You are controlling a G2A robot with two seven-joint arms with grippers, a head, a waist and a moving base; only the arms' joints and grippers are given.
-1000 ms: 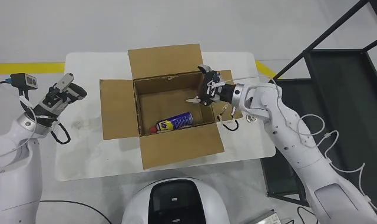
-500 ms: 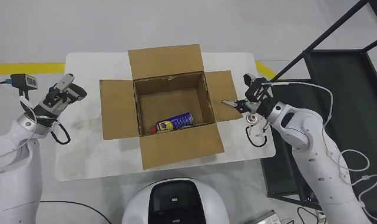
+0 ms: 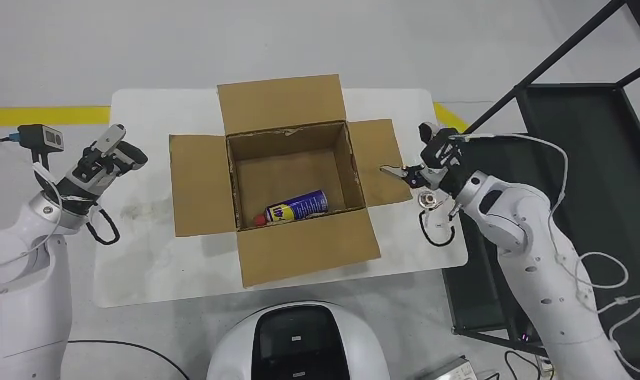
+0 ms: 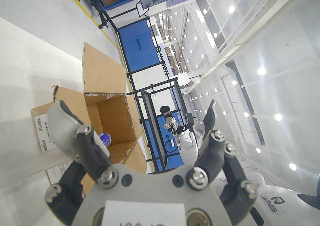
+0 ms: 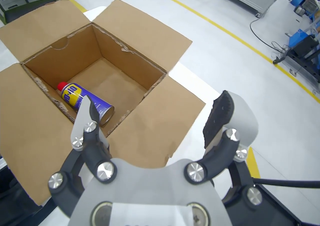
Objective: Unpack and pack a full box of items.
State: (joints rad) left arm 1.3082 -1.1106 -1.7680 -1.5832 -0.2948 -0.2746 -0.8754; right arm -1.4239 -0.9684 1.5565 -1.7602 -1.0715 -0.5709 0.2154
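A white table (image 3: 150,270) stands beside a dark metal rack (image 3: 590,120), near a yellow floor line (image 3: 50,115).

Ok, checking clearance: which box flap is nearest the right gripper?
The flap on the robot's right; the right gripper sits at its outer edge, the other three lie farther off.

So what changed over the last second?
The right gripper pulled back from over the right wall of the box to beyond its right flap, jaws open and empty. The left gripper, box and spray can stayed put.
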